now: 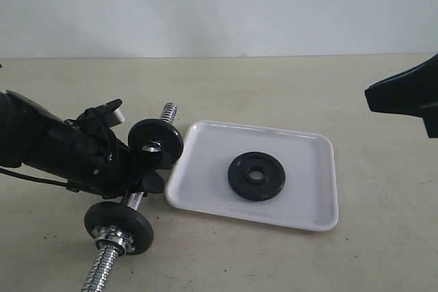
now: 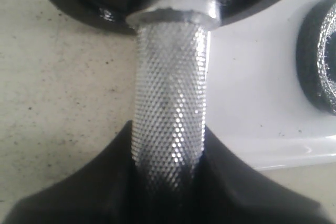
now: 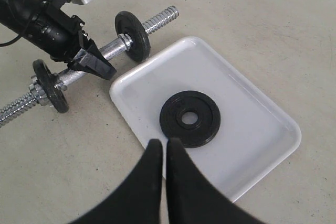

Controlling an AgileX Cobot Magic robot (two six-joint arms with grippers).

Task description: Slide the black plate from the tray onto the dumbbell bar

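On the desk (image 1: 274, 87), the plate (image 1: 239, 177) is lying flat near the middle of the tray (image 1: 205, 169), clear of its rim. Just beside the tray, the left claw (image 3: 97, 65) is gripping the bar (image 2: 170, 103) by its knurled middle, between two discs (image 1: 156, 143) (image 1: 120, 227) sitting on it. The right claw (image 3: 164, 142) is hovering above the desk with fingers pressed together, holding nothing.
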